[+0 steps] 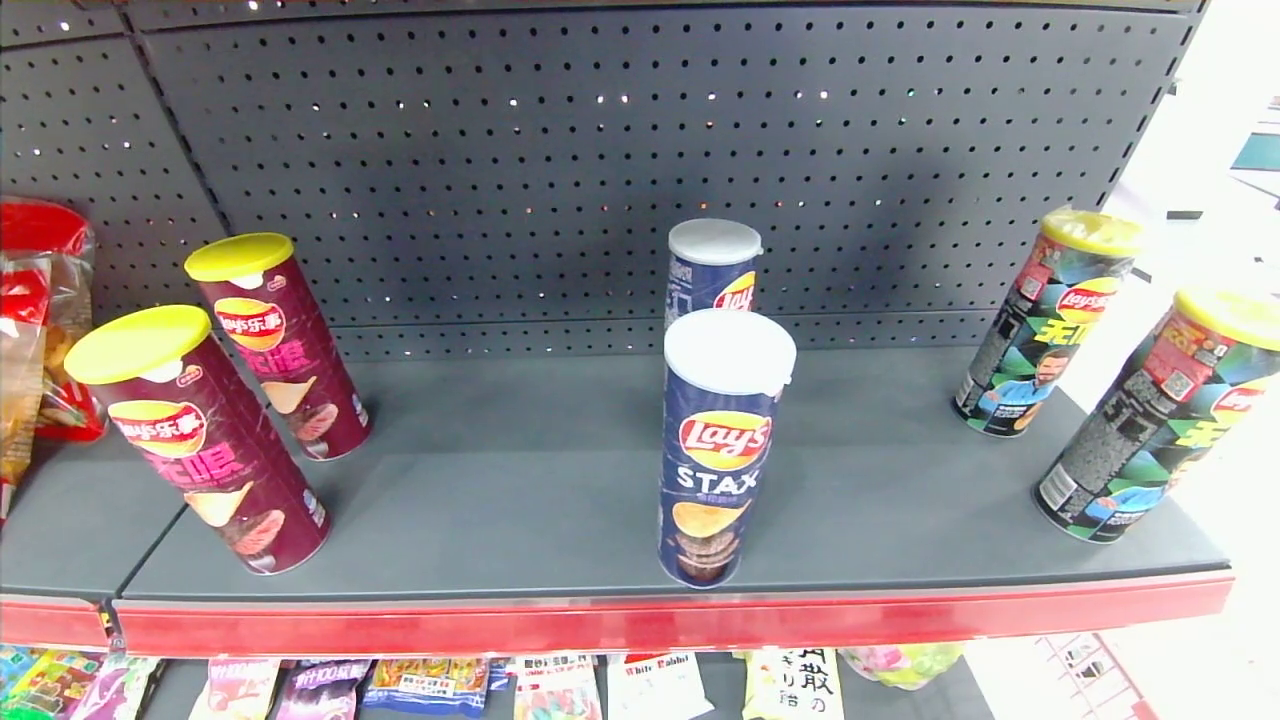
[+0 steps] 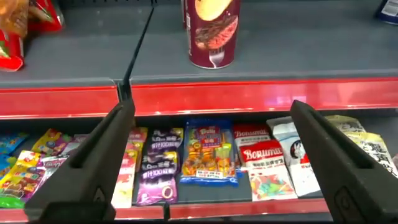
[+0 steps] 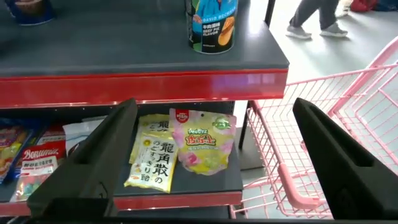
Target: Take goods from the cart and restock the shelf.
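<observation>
With my left gripper [image 2: 212,107] and right gripper [image 3: 215,102] both spread wide and empty, low before the shelf [image 1: 560,480], I fear a careless lift from the pink cart [image 3: 348,93] at 4 o'clock could topple the blue can [image 1: 722,450] at the shelf's 6 o'clock lip, which stands upright, long axis vertical, lid up.

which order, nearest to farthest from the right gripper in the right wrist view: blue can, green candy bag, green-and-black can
From the right gripper:
1. green candy bag, lower shelf, just ahead.
2. green-and-black can, upper shelf front edge.
3. blue can, farther along that shelf, toward its middle.
</observation>
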Controlling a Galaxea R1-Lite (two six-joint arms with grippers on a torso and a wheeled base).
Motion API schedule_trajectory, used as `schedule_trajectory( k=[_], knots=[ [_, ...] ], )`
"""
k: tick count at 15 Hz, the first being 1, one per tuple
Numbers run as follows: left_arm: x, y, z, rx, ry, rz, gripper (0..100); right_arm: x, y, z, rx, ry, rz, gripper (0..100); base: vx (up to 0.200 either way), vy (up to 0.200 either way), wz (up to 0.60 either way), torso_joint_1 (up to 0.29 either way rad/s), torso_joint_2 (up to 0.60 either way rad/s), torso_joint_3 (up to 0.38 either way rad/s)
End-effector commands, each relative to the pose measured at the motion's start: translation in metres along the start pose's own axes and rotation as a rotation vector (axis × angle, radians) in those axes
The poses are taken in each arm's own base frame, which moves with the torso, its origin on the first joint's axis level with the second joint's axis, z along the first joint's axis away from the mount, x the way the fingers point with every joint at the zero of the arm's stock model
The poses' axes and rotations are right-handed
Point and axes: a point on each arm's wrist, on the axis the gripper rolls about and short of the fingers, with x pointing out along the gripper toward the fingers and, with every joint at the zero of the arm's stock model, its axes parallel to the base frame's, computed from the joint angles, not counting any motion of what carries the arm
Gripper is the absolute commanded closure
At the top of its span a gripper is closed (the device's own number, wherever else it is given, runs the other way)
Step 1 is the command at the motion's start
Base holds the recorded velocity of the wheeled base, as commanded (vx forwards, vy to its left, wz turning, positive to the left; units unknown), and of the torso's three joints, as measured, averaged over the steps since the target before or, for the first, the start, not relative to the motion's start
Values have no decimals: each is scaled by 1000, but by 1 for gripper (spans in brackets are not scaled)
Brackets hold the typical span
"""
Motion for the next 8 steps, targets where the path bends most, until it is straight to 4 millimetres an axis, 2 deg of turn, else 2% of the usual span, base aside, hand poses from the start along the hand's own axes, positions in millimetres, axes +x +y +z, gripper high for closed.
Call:
schedule_trajectory(
  k=[1, 8],
  knots=[
    [-1, 0, -1, 1, -10, 0, 0, 0, 0, -1, 1, -4, 2, 0, 0, 0, 0, 0, 0, 0],
    [-1, -1, -1, -18, -10, -40, 0, 0, 0, -1, 8, -4, 1, 0, 0, 0, 0, 0, 0, 0]
  ],
)
